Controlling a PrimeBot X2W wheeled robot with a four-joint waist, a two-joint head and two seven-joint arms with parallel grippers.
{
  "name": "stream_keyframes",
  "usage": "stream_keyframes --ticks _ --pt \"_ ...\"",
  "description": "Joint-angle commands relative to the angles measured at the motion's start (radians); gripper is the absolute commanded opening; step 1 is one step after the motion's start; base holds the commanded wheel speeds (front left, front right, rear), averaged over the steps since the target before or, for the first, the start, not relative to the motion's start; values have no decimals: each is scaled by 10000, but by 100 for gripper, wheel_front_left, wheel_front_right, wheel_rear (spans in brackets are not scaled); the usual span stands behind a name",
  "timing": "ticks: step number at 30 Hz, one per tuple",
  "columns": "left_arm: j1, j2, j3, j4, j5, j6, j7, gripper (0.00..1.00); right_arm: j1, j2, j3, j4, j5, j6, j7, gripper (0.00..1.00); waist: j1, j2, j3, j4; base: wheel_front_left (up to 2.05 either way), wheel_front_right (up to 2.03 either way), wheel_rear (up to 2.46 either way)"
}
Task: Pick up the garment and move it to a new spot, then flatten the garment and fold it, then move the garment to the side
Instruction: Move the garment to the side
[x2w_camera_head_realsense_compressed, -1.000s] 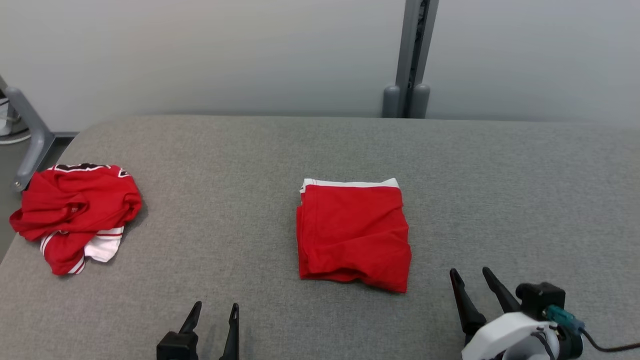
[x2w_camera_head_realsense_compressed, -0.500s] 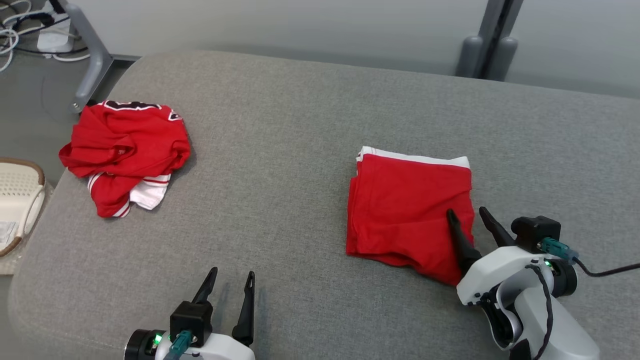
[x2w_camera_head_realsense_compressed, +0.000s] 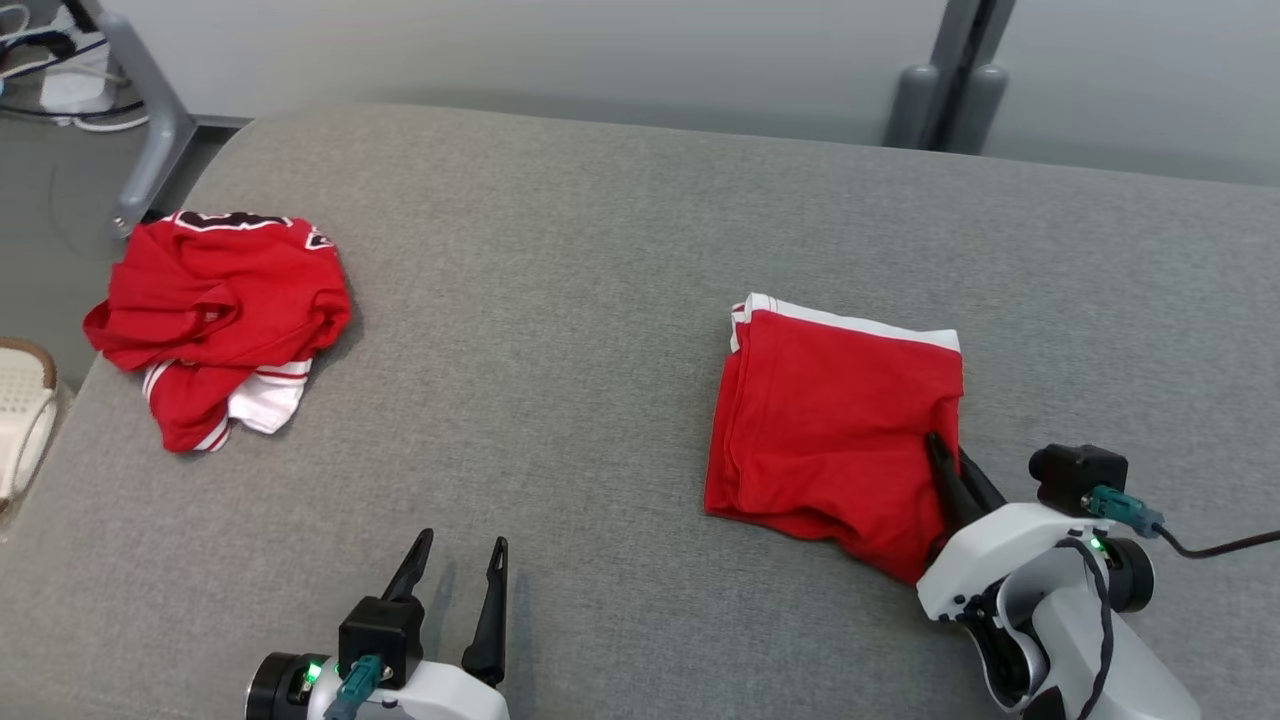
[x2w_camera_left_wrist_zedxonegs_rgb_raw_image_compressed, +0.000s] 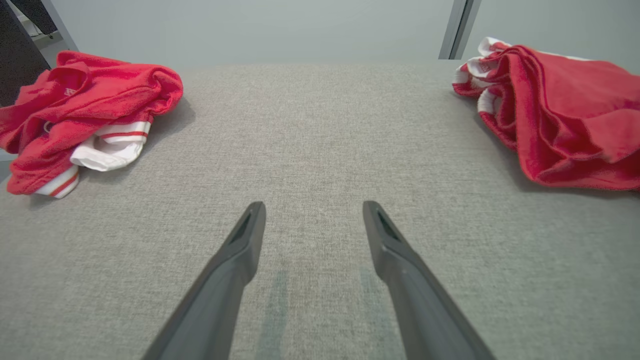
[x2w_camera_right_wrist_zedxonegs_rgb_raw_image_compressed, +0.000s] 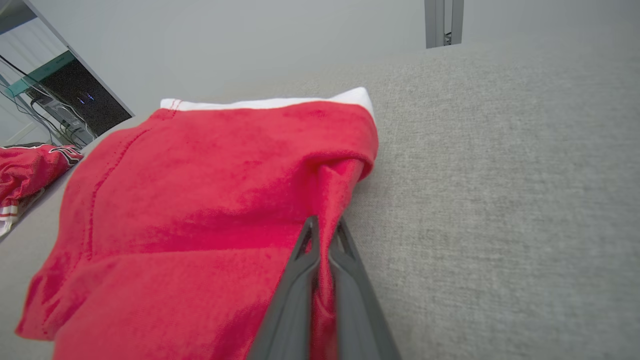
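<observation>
The folded red garment (x2w_camera_head_realsense_compressed: 835, 420) with a white band along its far edge lies right of centre on the grey padded surface (x2w_camera_head_realsense_compressed: 560, 300). My right gripper (x2w_camera_head_realsense_compressed: 950, 455) is shut on the garment's right edge; in the right wrist view its fingers (x2w_camera_right_wrist_zedxonegs_rgb_raw_image_compressed: 305, 265) pinch a fold of the red cloth (x2w_camera_right_wrist_zedxonegs_rgb_raw_image_compressed: 200, 200). My left gripper (x2w_camera_head_realsense_compressed: 455, 565) stands open over bare grey fabric near the front edge, holding nothing; the left wrist view shows its gripper (x2w_camera_left_wrist_zedxonegs_rgb_raw_image_compressed: 312, 210) spread wide, the folded garment (x2w_camera_left_wrist_zedxonegs_rgb_raw_image_compressed: 565, 115) off to its right.
A crumpled red and white garment (x2w_camera_head_realsense_compressed: 215, 310) lies at the surface's far left, also seen as a red heap (x2w_camera_left_wrist_zedxonegs_rgb_raw_image_compressed: 80, 110) in the left wrist view. A grey metal post (x2w_camera_head_realsense_compressed: 940, 70) stands behind, and a pale basket (x2w_camera_head_realsense_compressed: 20, 420) sits off the left edge.
My right gripper moved forward onto the folded garment's right edge and closed on it. The head camera also shifted. The left gripper stayed open in place.
</observation>
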Motion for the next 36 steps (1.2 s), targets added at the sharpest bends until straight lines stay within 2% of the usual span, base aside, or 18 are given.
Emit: stream_keyframes --ticks 1,10,17,23,29,36 --pt "-1 39 54 -3 75 -60 -3 100 206 -98 -48 -89 30 -3 -49 0 0 0 -254 -456 0 0 0" --pt "34 43 80 -23 139 -229 -3 100 701 -83 410 -262 309 -3 -49 0 0 0 -766 -2717 0 0 0" --pt "-211 41 -3 -21 200 -293 -3 100 752 -83 921 -309 482 -3 -47 0 0 0 -703 -4608 0 0 0" --pt "-323 44 -50 -86 160 -331 -3 100 721 -73 1273 -371 626 -3 -47 0 0 0 -549 -5857 0 0 0" --pt "-504 47 -54 -285 226 -392 -1 100 597 -61 1552 -487 394 -3 -47 0 0 0 -305 -6471 0 0 0" --pt "-749 52 -165 -431 550 -514 -1 100 -141 -282 1072 -282 -759 -3 -47 0 0 0 351 -6032 0 0 0"
